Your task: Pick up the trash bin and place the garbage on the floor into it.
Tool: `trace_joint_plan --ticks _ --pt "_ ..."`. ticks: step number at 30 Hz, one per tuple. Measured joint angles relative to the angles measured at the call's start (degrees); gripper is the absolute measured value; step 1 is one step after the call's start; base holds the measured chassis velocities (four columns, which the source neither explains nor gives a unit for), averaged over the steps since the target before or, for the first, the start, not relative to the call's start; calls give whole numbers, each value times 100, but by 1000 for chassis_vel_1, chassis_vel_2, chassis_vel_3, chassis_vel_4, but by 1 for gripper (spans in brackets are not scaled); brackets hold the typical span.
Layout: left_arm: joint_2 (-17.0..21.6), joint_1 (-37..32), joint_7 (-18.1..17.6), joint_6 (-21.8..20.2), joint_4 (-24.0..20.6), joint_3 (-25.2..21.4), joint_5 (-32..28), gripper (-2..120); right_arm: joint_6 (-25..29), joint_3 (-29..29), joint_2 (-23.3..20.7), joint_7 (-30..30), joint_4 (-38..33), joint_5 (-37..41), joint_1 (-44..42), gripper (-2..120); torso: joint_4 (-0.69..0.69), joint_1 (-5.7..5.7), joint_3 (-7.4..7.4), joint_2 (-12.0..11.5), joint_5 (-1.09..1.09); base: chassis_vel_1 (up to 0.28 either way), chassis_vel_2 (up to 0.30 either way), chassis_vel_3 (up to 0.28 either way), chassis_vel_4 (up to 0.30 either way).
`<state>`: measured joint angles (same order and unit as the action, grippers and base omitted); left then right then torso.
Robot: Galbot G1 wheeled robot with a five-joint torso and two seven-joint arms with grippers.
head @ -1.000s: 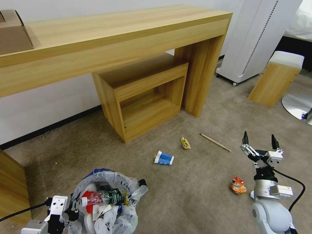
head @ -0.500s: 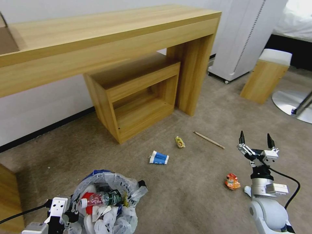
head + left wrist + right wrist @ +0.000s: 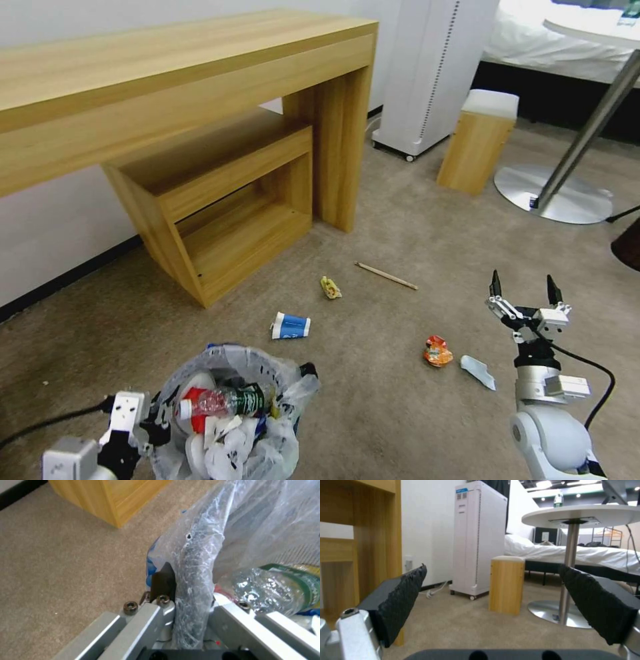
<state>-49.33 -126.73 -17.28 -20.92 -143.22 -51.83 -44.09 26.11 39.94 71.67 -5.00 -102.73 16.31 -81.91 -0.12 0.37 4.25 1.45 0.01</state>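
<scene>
Left end effector (image 3: 186,605) astride trash bin (image 3: 193,562) rim

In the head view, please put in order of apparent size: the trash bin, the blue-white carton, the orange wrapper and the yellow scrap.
1. trash bin, though it is nearest the camera
2. blue-white carton
3. orange wrapper
4. yellow scrap, though it lies farther off

Beige carpet floor (image 3: 400,413), blue-white carton (image 3: 291,326), yellow scrap (image 3: 330,287), wooden stick (image 3: 386,275), orange wrapper (image 3: 437,351), white scrap (image 3: 478,371)

Open floor (image 3: 413,413) surrounds the litter; desk (image 3: 200,87) and stool (image 3: 475,143) stand well behind.
</scene>
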Motion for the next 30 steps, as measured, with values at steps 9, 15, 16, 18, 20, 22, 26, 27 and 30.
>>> trace_joint_plan --ticks 9,15,16,18,20,22,26,27,30 --pt "462 -7 -122 -37 -8 -151 -342 0 188 188 175 -59 -85 -319 -149 100 0 0 0 0 -1 -17 -19 -12 -12" --pt "647 117 -139 -2 34 -37 -384 0 380 409 364 -95 -192 -343 -309 100 -1 0 0 0 0 -8 -10 -4 -9" --pt "681 139 -148 2 56 -10 -401 0 390 451 389 -92 -206 -357 -332 100 -1 0 0 0 -1 0 0 0 0" --pt "792 196 -179 22 105 39 -445 0 409 546 454 -74 -253 -373 -385 100 0 0 0 0 0 0 0 0 0" --pt "830 225 -203 52 121 59 -466 0 409 570 478 -63 -267 -375 -400 100 0 0 0 0 0 0 0 0 0" --pt "871 261 -253 87 131 84 -523 0 403 586 509 -54 -294 -373 -418 100 -1 0 0 0 -1 0 0 0 0" --pt "900 290 -317 135 141 133 -565 0 356 578 550 -35 -311 -382 -428 100 -1 0 0 0 -1 0 0 0 0" --pt "899 304 -387 169 142 167 -590 0 334 556 556 -26 -310 -399 -418 100 0 0 0 0 0 0 0 0 0" --pt "886 303 -536 184 141 185 -640 0 322 499 554 -6 -287 -424 -391 100 0 0 0 0 -1 0 0 0 0"
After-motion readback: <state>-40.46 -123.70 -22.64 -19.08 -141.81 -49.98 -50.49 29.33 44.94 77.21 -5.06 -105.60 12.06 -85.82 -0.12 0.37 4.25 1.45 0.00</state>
